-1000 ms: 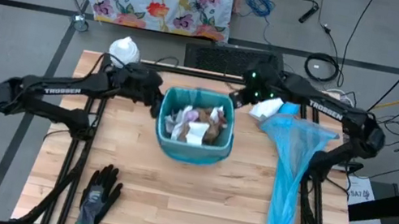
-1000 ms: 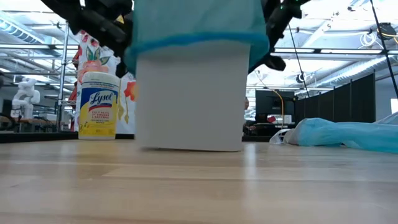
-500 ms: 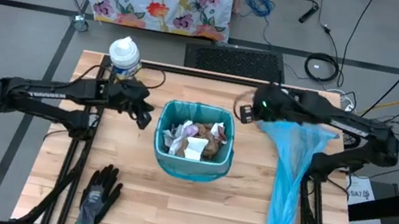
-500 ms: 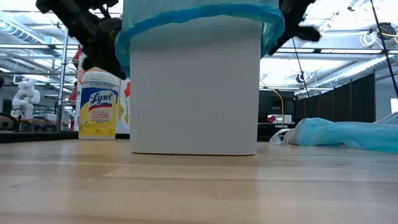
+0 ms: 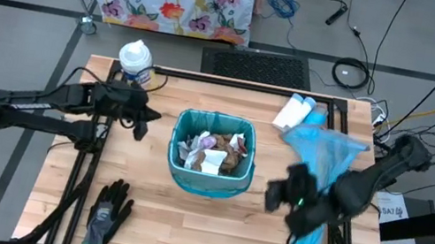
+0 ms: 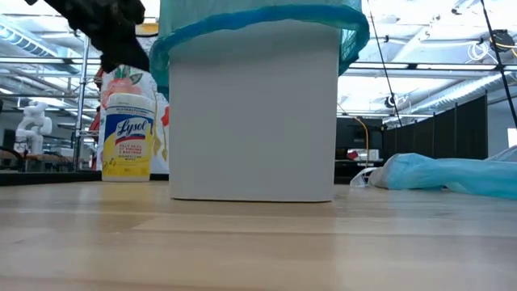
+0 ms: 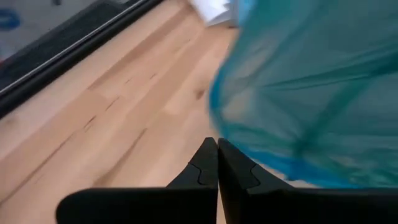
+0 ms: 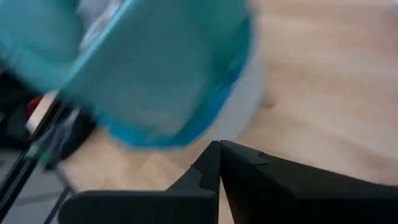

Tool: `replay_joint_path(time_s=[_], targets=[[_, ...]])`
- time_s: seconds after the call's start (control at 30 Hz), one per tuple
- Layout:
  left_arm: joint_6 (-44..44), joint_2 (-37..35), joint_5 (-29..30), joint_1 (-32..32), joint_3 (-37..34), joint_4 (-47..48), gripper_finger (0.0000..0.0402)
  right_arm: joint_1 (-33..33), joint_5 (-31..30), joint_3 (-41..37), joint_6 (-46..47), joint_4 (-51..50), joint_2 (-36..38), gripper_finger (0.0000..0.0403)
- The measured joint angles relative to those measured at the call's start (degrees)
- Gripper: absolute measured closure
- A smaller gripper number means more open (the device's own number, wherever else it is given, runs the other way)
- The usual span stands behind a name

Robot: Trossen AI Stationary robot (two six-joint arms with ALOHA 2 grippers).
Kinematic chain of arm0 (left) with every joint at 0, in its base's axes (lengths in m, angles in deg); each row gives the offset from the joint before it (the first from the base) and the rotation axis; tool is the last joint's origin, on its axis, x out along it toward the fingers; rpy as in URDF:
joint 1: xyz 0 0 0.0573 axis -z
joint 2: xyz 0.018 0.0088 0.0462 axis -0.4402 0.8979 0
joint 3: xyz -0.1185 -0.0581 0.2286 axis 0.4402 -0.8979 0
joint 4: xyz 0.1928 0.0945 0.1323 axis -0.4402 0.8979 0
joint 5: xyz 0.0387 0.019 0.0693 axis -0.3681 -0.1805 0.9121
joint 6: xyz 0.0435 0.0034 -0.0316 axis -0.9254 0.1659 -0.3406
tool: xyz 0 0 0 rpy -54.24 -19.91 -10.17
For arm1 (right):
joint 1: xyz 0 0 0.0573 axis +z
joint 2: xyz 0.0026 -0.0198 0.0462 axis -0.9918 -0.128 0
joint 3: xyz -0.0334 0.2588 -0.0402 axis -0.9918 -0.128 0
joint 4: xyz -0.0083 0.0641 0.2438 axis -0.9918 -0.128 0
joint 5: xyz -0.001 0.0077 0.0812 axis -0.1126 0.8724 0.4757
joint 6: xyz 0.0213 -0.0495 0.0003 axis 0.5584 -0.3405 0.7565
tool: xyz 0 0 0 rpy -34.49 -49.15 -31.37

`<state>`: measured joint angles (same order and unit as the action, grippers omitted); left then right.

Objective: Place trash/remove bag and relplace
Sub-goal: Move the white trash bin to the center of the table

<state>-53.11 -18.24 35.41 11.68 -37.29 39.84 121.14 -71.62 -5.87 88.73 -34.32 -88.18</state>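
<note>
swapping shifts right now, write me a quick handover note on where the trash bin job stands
Left gripper: shut, empty, beside the bin's left side.
Right gripper: shut, empty, to the bin's right, over the table near the spare blue bag.
White bin stands mid-table, its blue liner folded over the rim.
Trash (brown paper, white tissue) is inside the bin; no loose trash shows on the table.
Glove, wipes canister and white bottles lie apart from the bin.
Done: trash placed.
Left: pull the full liner out, fit the spare bag.
</note>
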Motion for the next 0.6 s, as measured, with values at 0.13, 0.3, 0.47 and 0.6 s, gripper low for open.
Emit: replay_joint_path(time_s=[0.13, 0.3, 0.47, 0.6], targets=[[-2.4, 6.6, -0.4, -0.2, 0.0, -4.6, 0.0402, 2.1, -1.8, 0.0, -3.6, 9.3, -6.4, 0.0403], [-7.4, 12.6, 0.3, -2.0, -0.2, -9.7, 0.0402, 1.4, -4.7, 0.0, -10.6, 21.6, -11.9, 0.0403], [-14.9, 17.8, 0.3, -2.9, -0.2, -16.9, 0.0402, -1.3, -4.1, 0.0, -17.1, 28.5, -16.0, 0.0403], [-20.6, 21.3, -5.4, -3.0, -0.2, -24.1, 0.0402, -2.9, -4.0, 0.0, -16.2, 27.9, -17.3, 0.0403]])
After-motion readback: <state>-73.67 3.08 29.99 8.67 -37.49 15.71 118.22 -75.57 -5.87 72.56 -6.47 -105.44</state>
